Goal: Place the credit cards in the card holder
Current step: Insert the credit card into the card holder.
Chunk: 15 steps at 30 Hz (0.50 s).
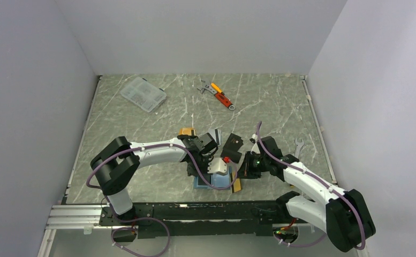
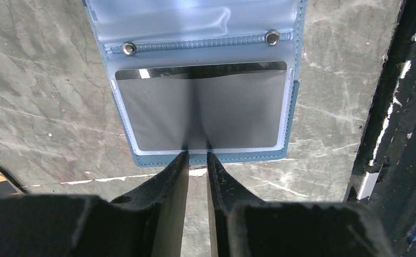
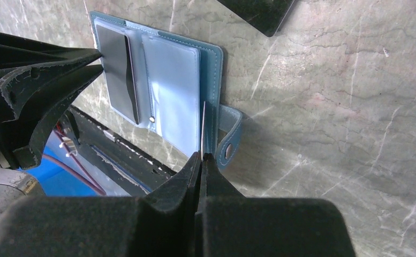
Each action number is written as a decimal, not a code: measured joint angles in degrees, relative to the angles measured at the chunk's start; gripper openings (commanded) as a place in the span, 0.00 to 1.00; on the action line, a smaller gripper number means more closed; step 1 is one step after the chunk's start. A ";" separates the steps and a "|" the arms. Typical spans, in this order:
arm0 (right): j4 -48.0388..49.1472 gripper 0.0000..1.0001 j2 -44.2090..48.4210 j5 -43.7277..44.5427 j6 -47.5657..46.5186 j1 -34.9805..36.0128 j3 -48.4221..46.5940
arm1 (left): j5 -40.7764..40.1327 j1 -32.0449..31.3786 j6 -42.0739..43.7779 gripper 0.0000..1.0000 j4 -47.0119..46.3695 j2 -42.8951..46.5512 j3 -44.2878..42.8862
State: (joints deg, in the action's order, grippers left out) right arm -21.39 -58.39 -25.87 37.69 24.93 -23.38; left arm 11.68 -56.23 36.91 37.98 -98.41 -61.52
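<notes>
Card holder open, one dark card pocketed; left gripper slightly parted, empty; right gripper clamps one thin card edgewise.

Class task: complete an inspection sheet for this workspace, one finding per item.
surface: green-grey marbled table.
job's things: open teal card holder, silver-grey card in its clear pocket; orange-gold card loose on table.
clutter: clear compartment box, orange wrench, small spanner, dark flat piece.
grippers: left gripper narrowly open at the holder's edge; right gripper shut on a thin card seen edge-on.
cables: purple cables along both arms.
surroundings: plain white walls; black rail at near edge.
</notes>
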 measured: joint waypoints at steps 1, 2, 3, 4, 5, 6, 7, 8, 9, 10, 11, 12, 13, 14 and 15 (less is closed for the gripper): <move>0.02 0.00 0.00 -0.07 0.02 0.00 0.00 | 0.00 -0.02 0.00 0.24 0.00 0.00 0.00; 0.07 0.00 0.00 -0.20 0.04 0.00 0.00 | 0.00 -0.04 0.00 0.24 0.02 0.00 0.00; 0.07 0.00 0.00 -0.22 0.07 0.00 0.00 | 0.00 -0.04 0.00 0.24 0.02 0.00 0.00; 0.04 0.00 0.00 -0.24 0.07 0.00 0.00 | 0.00 -0.07 0.00 0.24 0.04 0.00 0.00; 0.04 0.00 0.00 -0.24 0.07 0.00 0.00 | 0.00 -0.07 0.00 0.23 0.02 0.00 0.00; 0.02 0.00 0.02 -0.20 0.07 0.00 0.00 | 0.00 -0.09 0.00 0.23 0.04 0.00 0.00; -0.04 0.00 0.13 -0.17 0.07 0.00 0.00 | 0.00 -0.11 0.00 0.23 0.04 0.00 0.00; -0.20 0.00 0.37 -0.11 0.04 0.00 0.00 | 0.00 -0.11 0.00 0.23 0.02 0.00 0.00; -0.48 0.00 0.85 0.02 0.02 0.00 0.00 | 0.00 -0.11 0.00 0.23 0.04 0.00 0.00; -0.85 0.00 1.42 0.09 0.02 0.00 -0.02 | 0.00 -0.13 0.00 0.23 0.07 0.00 0.00; -1.27 0.00 2.23 0.17 0.00 0.00 -0.04 | 0.00 -0.13 0.02 0.23 0.09 0.00 0.00; -1.57 0.00 3.17 0.26 0.02 -0.04 -0.04 | 0.00 -0.13 0.02 0.23 0.11 0.00 0.00; -1.75 0.00 3.72 0.28 0.02 -0.04 -0.11 | 0.00 -0.13 0.02 0.22 0.15 0.00 0.00; -1.92 0.00 4.17 0.31 0.04 -0.09 -0.22 | 0.00 -0.13 0.04 0.22 0.22 0.00 -0.02; -2.12 0.00 4.44 0.31 0.04 -0.11 -0.37 | 0.00 -0.13 0.04 0.22 0.26 0.00 -0.02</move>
State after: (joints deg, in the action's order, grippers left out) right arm -23.51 -53.95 -25.56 37.74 24.82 -23.75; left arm 11.68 -56.36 36.95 38.24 -98.41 -61.54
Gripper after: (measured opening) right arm 0.009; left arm 0.228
